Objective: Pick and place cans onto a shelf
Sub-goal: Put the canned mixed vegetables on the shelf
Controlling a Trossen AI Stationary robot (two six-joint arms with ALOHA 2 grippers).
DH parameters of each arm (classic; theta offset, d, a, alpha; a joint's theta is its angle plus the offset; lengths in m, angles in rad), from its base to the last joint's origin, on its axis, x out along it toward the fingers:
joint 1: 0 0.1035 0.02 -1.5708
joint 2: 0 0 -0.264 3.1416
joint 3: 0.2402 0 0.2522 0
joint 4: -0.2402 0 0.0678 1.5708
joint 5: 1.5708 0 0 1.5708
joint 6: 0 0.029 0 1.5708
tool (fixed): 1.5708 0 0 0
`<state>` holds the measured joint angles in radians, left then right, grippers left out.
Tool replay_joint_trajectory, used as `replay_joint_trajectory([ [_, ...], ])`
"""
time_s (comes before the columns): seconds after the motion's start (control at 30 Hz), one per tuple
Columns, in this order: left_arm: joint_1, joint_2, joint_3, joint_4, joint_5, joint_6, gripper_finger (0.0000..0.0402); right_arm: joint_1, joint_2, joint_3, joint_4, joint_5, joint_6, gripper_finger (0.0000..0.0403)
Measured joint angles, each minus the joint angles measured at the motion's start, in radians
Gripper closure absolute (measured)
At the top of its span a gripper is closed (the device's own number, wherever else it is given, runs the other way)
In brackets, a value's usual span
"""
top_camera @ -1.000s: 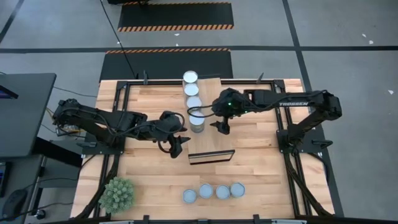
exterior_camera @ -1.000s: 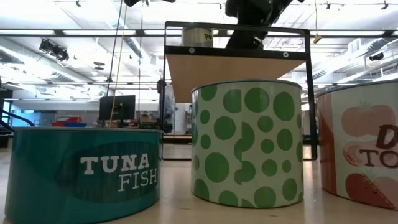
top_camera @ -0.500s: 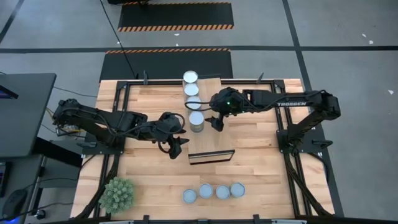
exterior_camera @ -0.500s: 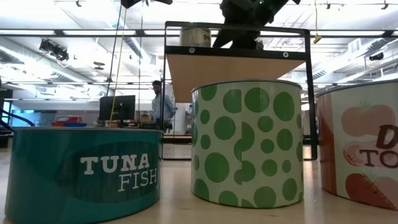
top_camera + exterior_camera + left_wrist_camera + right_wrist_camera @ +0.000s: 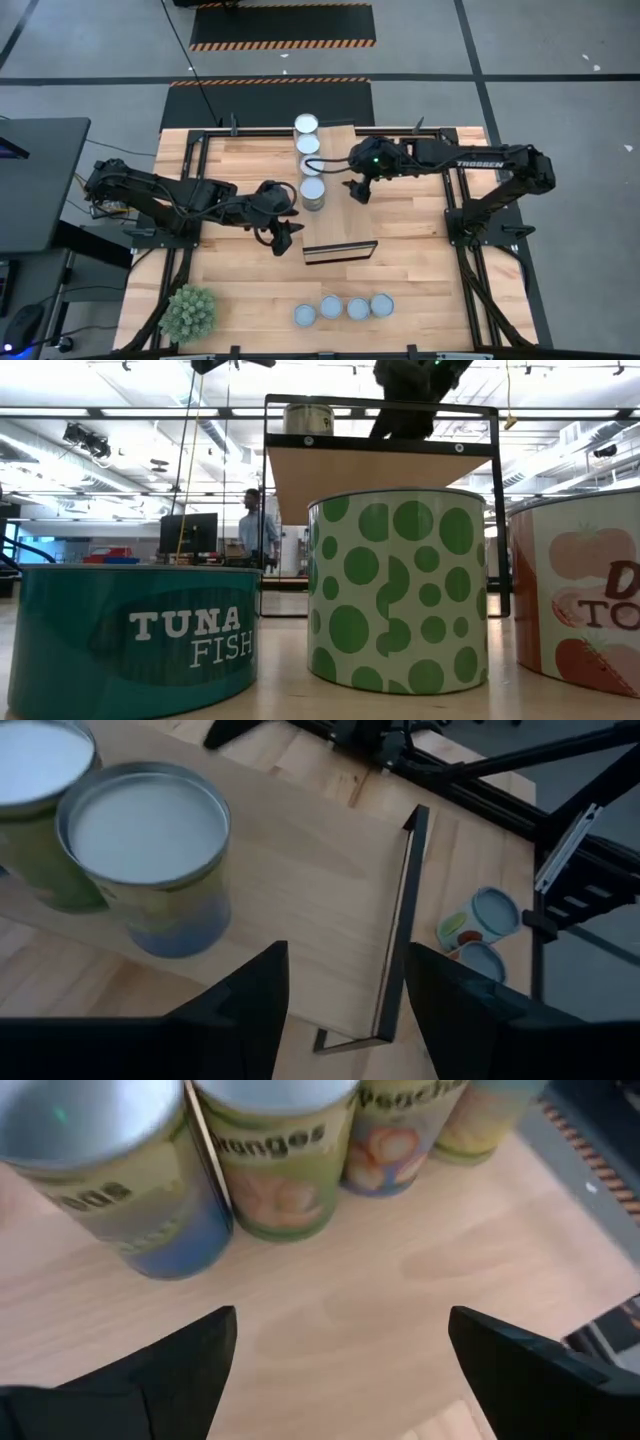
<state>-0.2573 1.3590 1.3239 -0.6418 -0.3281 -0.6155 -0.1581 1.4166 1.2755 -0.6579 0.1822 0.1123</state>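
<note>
Four cans on shelf, four on table.

Right gripper [image 5: 359,192], fingers apart and empty, hovers beside the shelved bright round-topped metal cans [image 5: 312,168]; left gripper [image 5: 287,232], half-open and empty, is nearer the duller blue-grey tabletop cans [image 5: 344,308] beyond the long light-wood shelf [image 5: 345,215] end.

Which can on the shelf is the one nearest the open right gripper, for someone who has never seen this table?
Find the light-wood shelf running down the middle of the table. Four cans stand in a line on it; take the can at the end of that line nearest the shelf's dark-edged end face. Its lower label is blue, unlike its green-labelled neighbours, and the right gripper hangs just beside it.
</note>
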Motion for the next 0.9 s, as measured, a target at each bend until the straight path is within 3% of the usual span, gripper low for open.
replay_joint_trajectory([
  [0.27,-0.047,0.000,0.000,0.001,0.033,-0.033,0.0198,0.029,-0.103,0.000,-0.003,-0.077,0.043,0.0031],
  [0.47,-0.118,0.000,-0.001,0.003,-0.017,-0.001,0.0198,0.127,-0.151,0.000,-0.005,-0.075,0.108,0.0031],
  [0.9,-0.196,0.002,-0.011,0.064,-0.072,-0.027,0.0198,0.375,-0.158,0.000,-0.005,0.124,0.325,0.0031],
])
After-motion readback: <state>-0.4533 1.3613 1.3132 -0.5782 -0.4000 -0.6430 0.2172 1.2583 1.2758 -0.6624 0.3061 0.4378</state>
